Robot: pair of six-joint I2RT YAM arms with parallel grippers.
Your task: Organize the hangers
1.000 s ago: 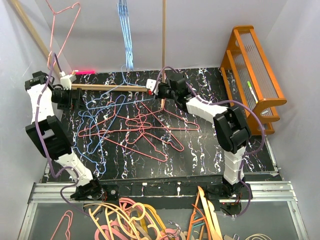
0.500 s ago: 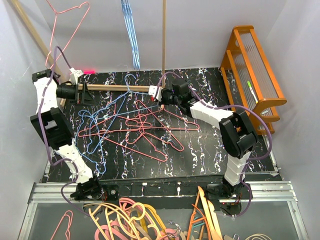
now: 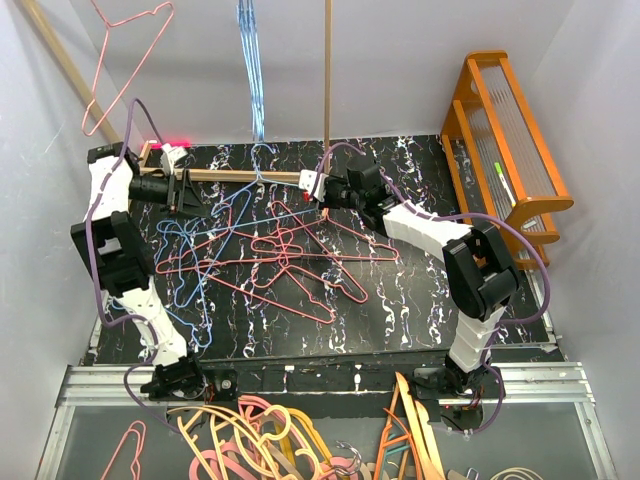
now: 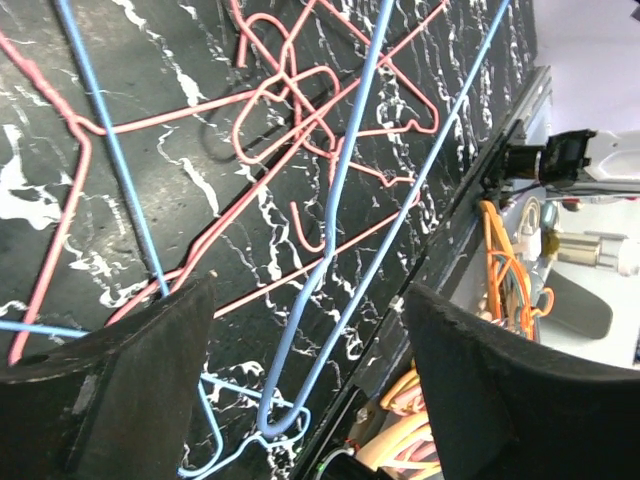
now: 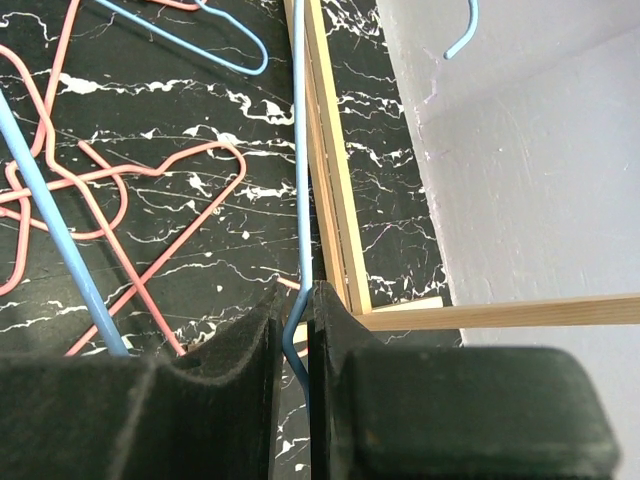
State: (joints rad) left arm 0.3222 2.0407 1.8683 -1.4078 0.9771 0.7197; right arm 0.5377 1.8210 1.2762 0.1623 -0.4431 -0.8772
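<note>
- Black, white-veined marble-pattern table (image 3: 420, 300): a tangled heap of thin triangular wire hangers lies flat on its left and middle part.
- Pink-red wire hangers (image 3: 300, 262) sit toward the centre and light blue wire hangers (image 3: 190, 245) toward the left. The two colours overlap and interlace.
- A bunch of hung light blue hangers (image 3: 250, 60) is suspended in front of the back wall. A single hung pink hanger (image 3: 133, 62) is at upper left.
- Right gripper (image 5: 297, 300): over the far centre of the table, at the right end of a horizontal pale wooden rod (image 3: 240, 176).
- Its fingers (image 5: 200, 400) are pressed almost together, pinching one strand of a light blue wire hanger (image 5: 298, 150). From the pinch the wire runs close along a wooden rail.
- Left gripper (image 4: 310, 300): far left of the table, near the left end of the same rod.
- Its fingers (image 4: 120, 400) are spread wide with nothing clamped. A blue hanger's bent corner shows in the gap, and contact with either pad cannot be made out.
- Orange wooden rack (image 3: 470, 110) stands at the right edge.
- Thick orange, pink and cream hangers (image 3: 240, 435) lie below the table's near edge, apart from the wire heap.
</note>
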